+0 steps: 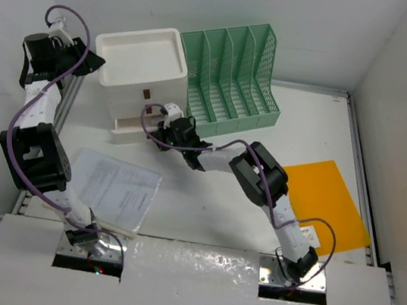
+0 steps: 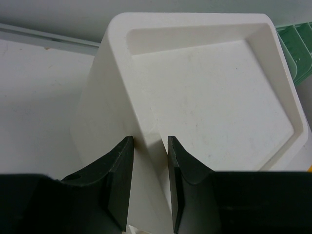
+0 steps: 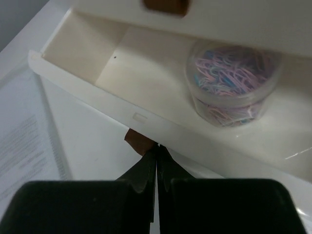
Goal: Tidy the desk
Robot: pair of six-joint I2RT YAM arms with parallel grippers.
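On the white bench point(image 1: 197, 197) underlying everything, from ten o'clock: straddling the drawer box point(image 2: 209, 97) corner with left claw point(image 2: 150, 165) parted; at centre, meeting the brown handle point(image 3: 138, 141) of the open drawer point(image 3: 146, 73) with right claw point(image 3: 157, 156) pinched shut, risking glancing off and skidding the box.

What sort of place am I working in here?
Probably an office desk set up as a robot test cell: green mesh file rack, white drawer box with a tub of coloured paper clips, printed papers.
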